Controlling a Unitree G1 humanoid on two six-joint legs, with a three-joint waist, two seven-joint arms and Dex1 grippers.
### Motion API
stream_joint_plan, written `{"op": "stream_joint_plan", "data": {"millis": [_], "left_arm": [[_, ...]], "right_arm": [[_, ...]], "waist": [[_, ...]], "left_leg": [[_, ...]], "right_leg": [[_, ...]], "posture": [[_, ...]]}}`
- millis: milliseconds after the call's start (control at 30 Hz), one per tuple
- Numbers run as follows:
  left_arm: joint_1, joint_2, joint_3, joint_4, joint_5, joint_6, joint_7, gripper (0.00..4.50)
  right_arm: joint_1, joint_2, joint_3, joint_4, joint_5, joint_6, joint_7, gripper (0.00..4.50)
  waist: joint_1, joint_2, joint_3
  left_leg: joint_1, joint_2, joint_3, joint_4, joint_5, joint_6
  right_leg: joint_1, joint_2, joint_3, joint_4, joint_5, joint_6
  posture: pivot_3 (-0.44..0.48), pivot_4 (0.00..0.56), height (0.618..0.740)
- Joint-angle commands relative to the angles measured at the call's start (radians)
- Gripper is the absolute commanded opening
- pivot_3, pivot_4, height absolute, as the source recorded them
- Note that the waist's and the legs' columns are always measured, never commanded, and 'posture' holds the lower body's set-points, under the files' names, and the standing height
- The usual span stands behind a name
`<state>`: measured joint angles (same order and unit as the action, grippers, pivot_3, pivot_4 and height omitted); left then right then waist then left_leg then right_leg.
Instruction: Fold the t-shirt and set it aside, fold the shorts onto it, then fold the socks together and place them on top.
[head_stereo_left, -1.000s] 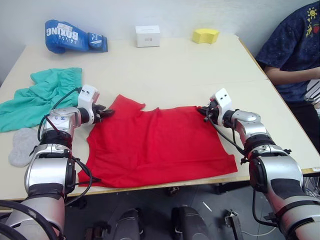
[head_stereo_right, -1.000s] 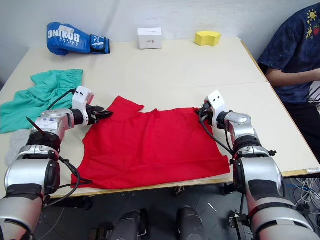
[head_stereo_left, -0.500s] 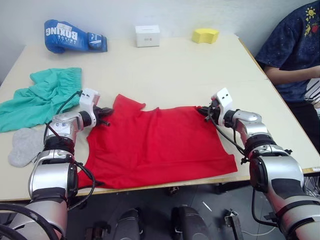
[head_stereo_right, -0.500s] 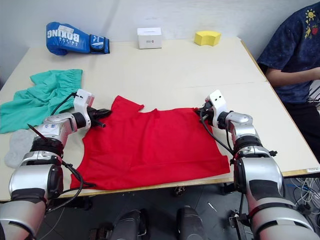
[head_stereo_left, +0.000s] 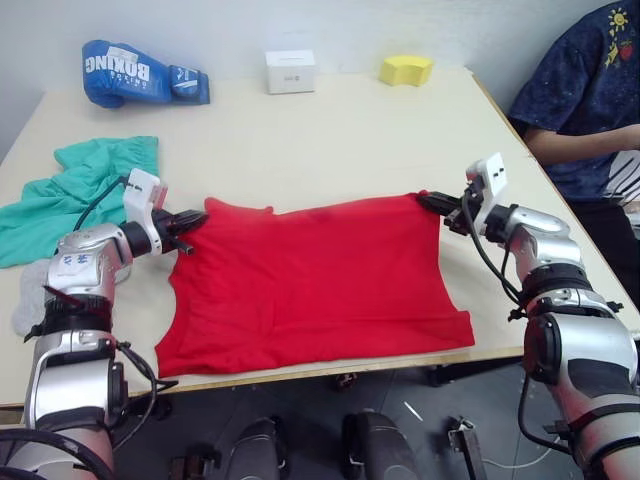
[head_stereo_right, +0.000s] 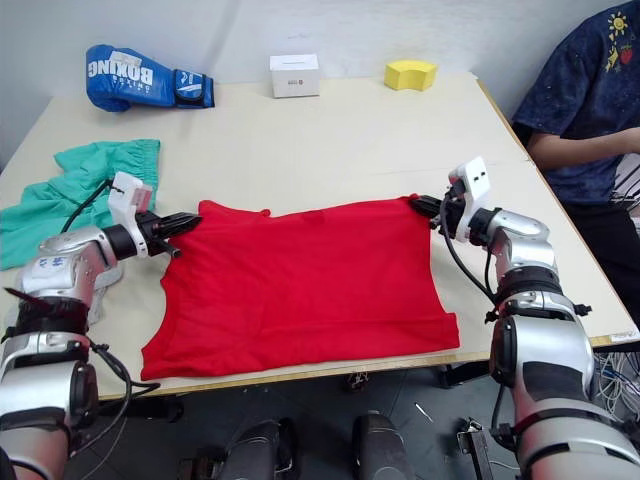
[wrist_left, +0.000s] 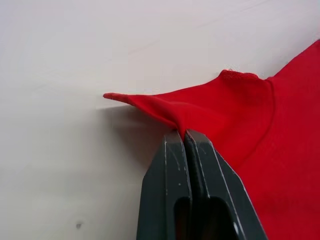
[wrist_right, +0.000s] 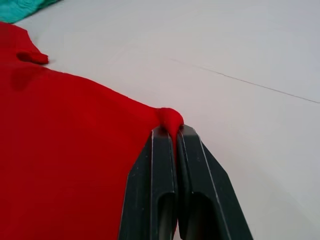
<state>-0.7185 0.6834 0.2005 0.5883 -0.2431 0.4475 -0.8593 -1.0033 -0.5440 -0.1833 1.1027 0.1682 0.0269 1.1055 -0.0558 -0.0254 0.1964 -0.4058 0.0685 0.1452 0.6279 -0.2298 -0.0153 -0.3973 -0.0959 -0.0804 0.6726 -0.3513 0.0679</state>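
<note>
red cloth takes up the near middle of the pale table (head_stereo_left: 330, 130): the t-shirt (head_stereo_left: 310, 285) is spread out, its far edge lifted off the table and drawn into a nearly straight line between the two arms, its near hem close to the table's front edge. the cloth is smooth across the middle, with slight puckers at the two held corners. the shorts (head_stereo_left: 75, 195), teal and rumpled, lie in a heap on the robot's left, just beside the left arm and apart from the shirt. one of the socks (head_stereo_left: 25, 305), light grey, shows near the left edge of the table behind the left forearm; i cannot tell whether the second one is there.

the left gripper (head_stereo_left: 192, 220) is clamped on the shirt's far left corner, and the right gripper (head_stereo_left: 432, 203) is clamped on the far right corner. the head views show where the arms sit but not the pinch itself. the left wrist view shows the two dark fingers (wrist_left: 170, 190) pressed together with a red fold rising between their tips, a small peak of cloth pulled out toward the bare table. the right wrist view shows the same: fingers (wrist_right: 162, 185) closed, a little red bunch at their tips, and a sliver of teal at the far corner.

farther back stand a blue boxing glove (head_stereo_left: 140, 73), a white box (head_stereo_left: 290, 71) and a yellow sponge (head_stereo_left: 406, 69). a person (head_stereo_left: 585, 90) in a dark patterned shirt sits at the robot's right.
</note>
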Motion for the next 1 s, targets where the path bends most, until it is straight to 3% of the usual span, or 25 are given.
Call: {"op": "stream_joint_plan", "data": {"millis": [33,233,400,500,600,767,867,1000], "left_arm": [[0.061,0.033,0.040,-0.143,-0.044,0.041,-0.001,0.03],[0.223,0.047,0.054,-0.341,-0.066,0.116,0.030,0.03],[0.292,0.046,0.060,-0.407,-0.078,0.163,0.063,0.03],[0.295,0.051,0.056,-0.412,-0.087,0.189,0.068,0.63],[0.224,0.094,0.055,-0.354,-0.105,0.277,0.043,1.51],[0.049,0.154,0.045,-0.183,-0.115,0.390,0.030,3.07],[-0.051,0.134,-0.024,-0.062,-0.076,0.382,0.019,4.02],[-0.188,0.049,-0.099,0.131,-0.005,0.313,0.054,4.02]], "right_arm": [[0.058,-0.024,-0.023,-0.109,0.048,0.032,0.041,0.00],[0.241,-0.016,0.001,-0.270,0.051,0.025,0.033,0.00],[0.336,0.004,0.031,-0.347,0.030,0.001,-0.026,0.00],[0.360,0.006,0.040,-0.372,0.026,0.002,-0.058,0.00],[0.388,-0.029,0.054,-0.424,0.032,0.008,-0.015,0.58],[0.423,-0.126,0.091,-0.467,-0.005,-0.044,0.042,2.23],[0.418,-0.181,0.107,-0.452,-0.022,-0.085,0.073,3.27],[0.364,-0.208,0.105,-0.402,-0.025,-0.111,0.079,3.27]], "waist": [[0.000,0.000,0.000],[0.002,0.000,0.000],[0.002,0.000,0.000],[0.002,0.000,0.000],[0.003,0.000,0.000],[0.014,-0.001,0.000],[0.019,-0.001,0.000],[0.027,-0.001,0.000]], "left_leg": [[0.000,0.000,0.000,0.000,0.000,0.000],[0.000,0.000,-0.002,0.000,-0.001,0.000],[0.001,0.001,-0.003,0.001,-0.001,0.000],[0.001,0.001,-0.002,0.001,-0.002,0.000],[0.001,0.001,-0.002,0.001,-0.002,0.000],[0.001,0.000,-0.002,0.001,-0.002,0.000],[0.002,-0.001,-0.001,0.001,-0.003,0.001],[0.002,-0.002,0.001,0.003,-0.003,0.002]], "right_leg": [[0.000,0.000,0.000,0.000,0.000,0.000],[0.000,-0.001,0.002,-0.001,0.000,0.000],[0.000,-0.001,0.003,0.000,0.000,0.000],[0.000,-0.001,0.003,0.000,0.000,0.000],[0.000,-0.001,0.003,0.000,0.000,0.000],[0.000,0.000,0.002,-0.001,0.000,0.000],[0.000,0.000,0.003,-0.001,0.001,0.002],[0.000,0.003,0.002,-0.001,0.001,0.003]], "posture": [[0.000,0.150,0.740],[0.000,0.150,0.740],[0.000,0.150,0.740],[0.000,0.150,0.740],[0.000,0.150,0.740],[0.000,0.150,0.740],[0.000,0.150,0.740],[0.000,0.150,0.740]]}}
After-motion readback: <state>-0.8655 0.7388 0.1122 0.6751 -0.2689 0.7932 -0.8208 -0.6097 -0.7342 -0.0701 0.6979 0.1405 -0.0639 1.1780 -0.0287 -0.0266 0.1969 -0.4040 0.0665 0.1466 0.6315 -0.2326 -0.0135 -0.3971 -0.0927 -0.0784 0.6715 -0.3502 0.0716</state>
